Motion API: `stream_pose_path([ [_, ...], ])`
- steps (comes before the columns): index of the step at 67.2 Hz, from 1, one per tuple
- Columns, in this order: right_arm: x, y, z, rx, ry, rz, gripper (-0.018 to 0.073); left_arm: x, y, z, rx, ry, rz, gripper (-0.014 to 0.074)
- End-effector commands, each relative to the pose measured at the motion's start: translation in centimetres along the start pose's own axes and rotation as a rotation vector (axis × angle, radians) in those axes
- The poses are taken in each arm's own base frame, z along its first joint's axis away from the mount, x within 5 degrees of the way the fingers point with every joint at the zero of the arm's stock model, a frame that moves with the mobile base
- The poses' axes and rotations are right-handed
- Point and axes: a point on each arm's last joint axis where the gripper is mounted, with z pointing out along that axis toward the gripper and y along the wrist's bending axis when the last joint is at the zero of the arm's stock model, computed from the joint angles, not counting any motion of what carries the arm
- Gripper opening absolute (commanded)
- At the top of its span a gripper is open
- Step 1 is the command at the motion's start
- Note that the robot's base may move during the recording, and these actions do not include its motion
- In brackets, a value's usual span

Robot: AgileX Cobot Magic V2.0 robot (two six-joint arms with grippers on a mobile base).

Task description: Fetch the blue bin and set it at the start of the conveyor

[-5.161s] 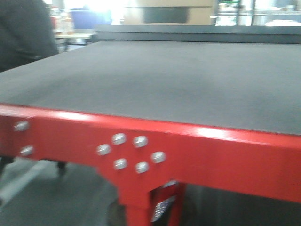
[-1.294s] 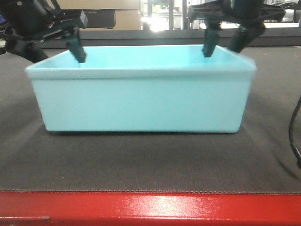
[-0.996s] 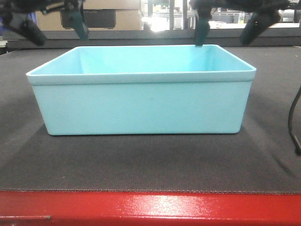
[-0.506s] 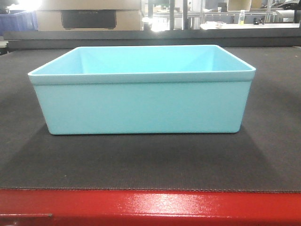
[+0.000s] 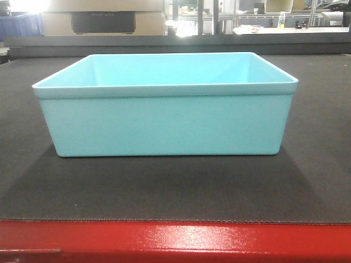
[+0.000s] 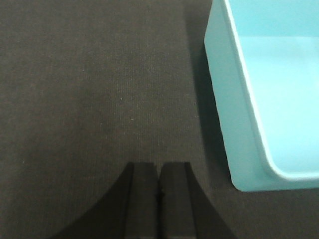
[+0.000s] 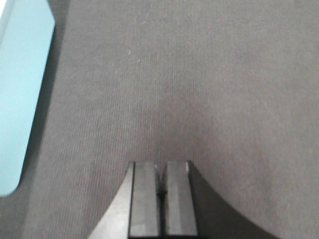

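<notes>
Blue bin [image 5: 164, 123]: pale turquoise tub, upright and empty, resting flat on the dark belt, set back a little from the red front edge.
Conveyor start [image 5: 164, 189]: dark ribbed belt under and all around the bin; bare belt in front of the bin, to both its sides and behind it.
Red edge [image 5: 175, 241]: glossy strip across the bottom of the front view, just in front of the bin, apart from it.
Front view only: whole long wall of the bin, its rolled rim and rounded corners; behind the bin a cardboard box [image 5: 104, 19] and pale shelving, blurred; neither gripper visible here.
Left wrist view only: one end of the bin [image 6: 264, 99] from above, inner floor and a rounded corner; left gripper [image 6: 159, 191] over bare belt beside that end, apart from the bin.
Left gripper state: fingers [image 6: 142, 199] pressed together, nothing between them.
Right wrist view only: a sliver of the bin's other end [image 7: 22, 94] at the picture's left border; right gripper [image 7: 160, 196] over bare belt, well apart from the bin.
Right gripper state: fingers [image 7: 145, 199] closed against each other, holding nothing.
</notes>
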Motion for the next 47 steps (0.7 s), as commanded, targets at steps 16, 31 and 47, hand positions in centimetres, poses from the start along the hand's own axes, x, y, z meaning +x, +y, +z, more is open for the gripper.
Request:
stream_pose_path([
  [16, 2.4, -0.3, -6.7, -0.021, -0.341, -0.015, -0.0162, 2.6, 0.3, -7.3, 0.02, -0.331, -0.006, -0.0111],
  [31, 3.2, -0.5, -12.3, -0.038, -0.62, -0.016, -0.0162, 3.3, 0.3, -11.8, 0.031, -0.529, -0.005, -0.0111],
  [47, 3.6, -0.6, -13.4, -0.041, -0.671, -0.015, -0.0162, 3.5, 0.3, -12.5, 0.033, -0.559, -0.005, -0.0111],
])
